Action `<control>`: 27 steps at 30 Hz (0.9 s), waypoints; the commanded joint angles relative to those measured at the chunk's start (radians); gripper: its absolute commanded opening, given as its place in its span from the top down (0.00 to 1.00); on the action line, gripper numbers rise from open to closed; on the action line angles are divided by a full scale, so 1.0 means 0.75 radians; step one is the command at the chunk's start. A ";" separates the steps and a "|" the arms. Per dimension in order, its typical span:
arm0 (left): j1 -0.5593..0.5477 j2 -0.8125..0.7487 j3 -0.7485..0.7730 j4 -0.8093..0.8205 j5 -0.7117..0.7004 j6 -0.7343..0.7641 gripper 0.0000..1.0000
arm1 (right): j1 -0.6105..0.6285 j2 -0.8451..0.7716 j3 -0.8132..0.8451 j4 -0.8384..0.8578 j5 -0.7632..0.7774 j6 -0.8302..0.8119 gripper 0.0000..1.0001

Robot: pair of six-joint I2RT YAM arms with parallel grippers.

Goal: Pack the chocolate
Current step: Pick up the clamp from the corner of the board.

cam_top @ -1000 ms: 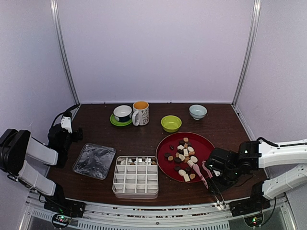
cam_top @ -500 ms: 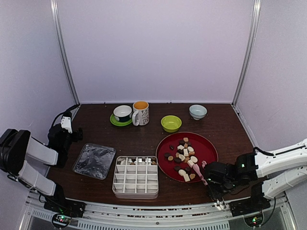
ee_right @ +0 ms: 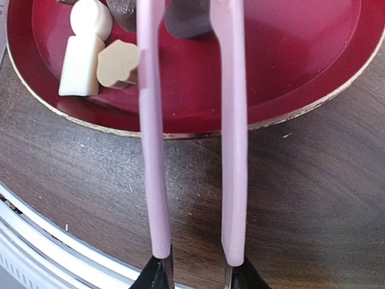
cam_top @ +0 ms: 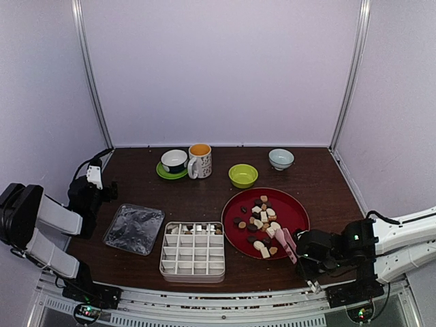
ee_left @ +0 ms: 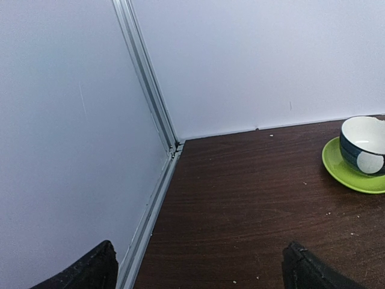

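Observation:
The chocolate (cam_top: pixel 262 221) lies as several brown, tan and white pieces on a red plate (cam_top: pixel 300 208). A few pieces sit in the back row of a white divided box (cam_top: pixel 193 251). My right gripper (cam_top: pixel 308 262) is shut on pink tongs (cam_top: pixel 285 244) whose tips reach over the plate's near rim. In the right wrist view the tongs (ee_right: pixel 231 120) run from my gripper (ee_right: pixel 195 277) past a white piece (ee_right: pixel 81 63) and a tan piece (ee_right: pixel 117 63), with a dark piece (ee_right: pixel 186 18) between the tips. My left gripper (cam_top: pixel 102 187) is open and empty by the left wall (ee_left: pixel 198 271).
A clear plastic lid (cam_top: pixel 134 229) lies left of the box. At the back stand a cup on a green saucer (cam_top: pixel 174 162), a mug (cam_top: pixel 199 160), a green bowl (cam_top: pixel 243 176) and a pale bowl (cam_top: pixel 281 159). The cup also shows in the left wrist view (ee_left: pixel 364 147).
My right gripper has stayed almost in place, keeping the tongs, whose tips stay at the plate's near rim. The left arm has not moved.

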 commanded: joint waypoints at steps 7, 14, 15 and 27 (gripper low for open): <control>0.012 -0.003 0.022 0.033 -0.008 -0.001 0.02 | 0.008 -0.056 0.056 -0.073 0.101 -0.012 0.71; 0.011 -0.002 0.022 0.031 -0.007 -0.001 0.02 | 0.007 -0.032 0.084 -0.107 0.110 -0.023 0.71; 0.011 -0.001 0.022 0.033 -0.007 -0.001 0.02 | 0.008 -0.035 0.087 -0.105 0.111 -0.024 0.71; 0.012 -0.001 0.021 0.033 -0.008 -0.001 0.02 | 0.007 -0.060 0.136 -0.150 0.132 -0.029 0.71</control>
